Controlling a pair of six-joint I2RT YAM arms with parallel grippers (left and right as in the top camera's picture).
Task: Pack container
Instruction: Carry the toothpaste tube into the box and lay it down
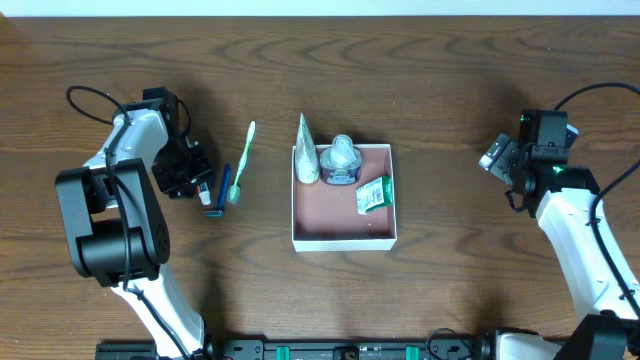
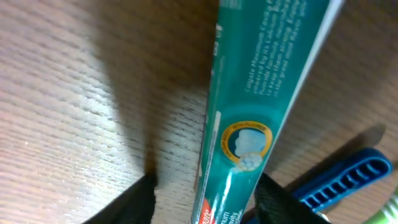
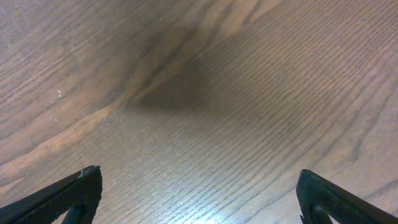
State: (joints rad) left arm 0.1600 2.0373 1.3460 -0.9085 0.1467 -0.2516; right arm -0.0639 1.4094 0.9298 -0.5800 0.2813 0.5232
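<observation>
The container (image 1: 330, 218) is a shallow white-walled box with a pinkish floor at the table's middle. It holds a white tube (image 1: 307, 152), a round jar (image 1: 341, 160) and a green packet (image 1: 373, 195). My left gripper (image 1: 196, 180) is low over the table to the left. In the left wrist view a teal toothpaste tube (image 2: 255, 93) lies between the jaws of that gripper (image 2: 208, 183). The right finger touches the tube and the left finger stands a little apart from it. My right gripper (image 1: 497, 158) is open over bare wood (image 3: 199, 174).
A blue razor (image 1: 215, 192) (image 2: 345, 177) lies right beside the toothpaste tube. A green toothbrush (image 1: 241, 163) lies between the razor and the container. The wooden table (image 1: 450, 80) stretches around them.
</observation>
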